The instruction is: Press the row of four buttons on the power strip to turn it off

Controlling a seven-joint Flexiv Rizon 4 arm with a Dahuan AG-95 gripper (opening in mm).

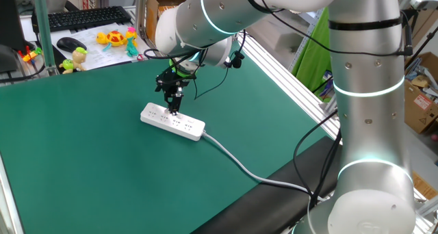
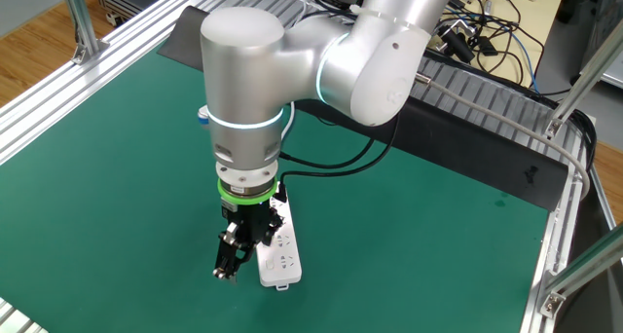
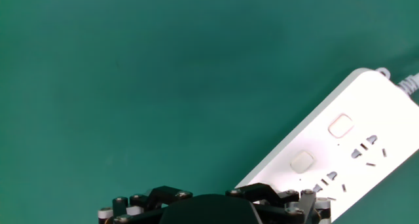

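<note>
The white power strip lies flat on the green mat, and its thick white cable runs off toward the front right. My gripper hangs straight down over its middle, fingertips close above the top. In the other fixed view the gripper is open: one finger hangs beside the strip over the mat, and the other stands over the strip. The hand view shows two square white buttons of the row beside socket holes. The other buttons are hidden under my hand.
A black keyboard, a mouse and small toys sit beyond the mat's far left edge. Aluminium frame rails border the mat on the right. Loose cables lie behind the arm.
</note>
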